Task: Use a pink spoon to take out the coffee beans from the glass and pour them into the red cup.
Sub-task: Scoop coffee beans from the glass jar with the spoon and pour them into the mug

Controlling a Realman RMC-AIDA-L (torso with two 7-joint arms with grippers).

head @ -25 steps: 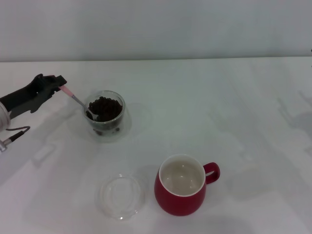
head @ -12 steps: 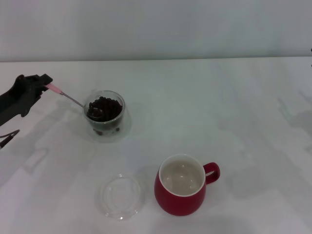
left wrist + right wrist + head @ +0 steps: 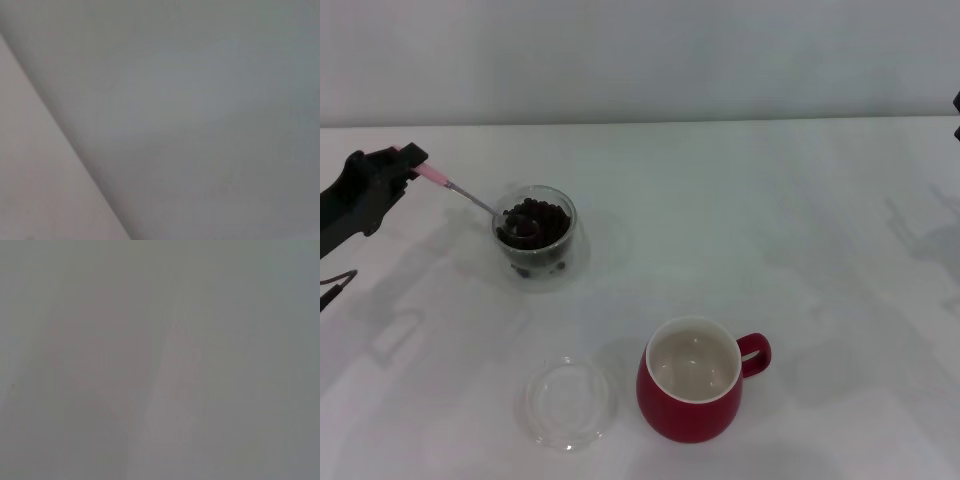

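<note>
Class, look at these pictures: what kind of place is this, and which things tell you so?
Probably a robot test bench, not a kitchen: a bare white table against a blank wall, with only a glass of coffee beans, a red cup and a clear dish.

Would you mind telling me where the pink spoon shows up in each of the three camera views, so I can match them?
Head view: the pink spoon lies at the left, its handle in the left gripper, its bowl in the glass among the coffee beans.
Left wrist view: not in it; only the edge where table and wall meet.
Right wrist view: not in it; only blank grey surface.
Shared landmark: none; the right wrist view shows nothing recognisable.
</note>
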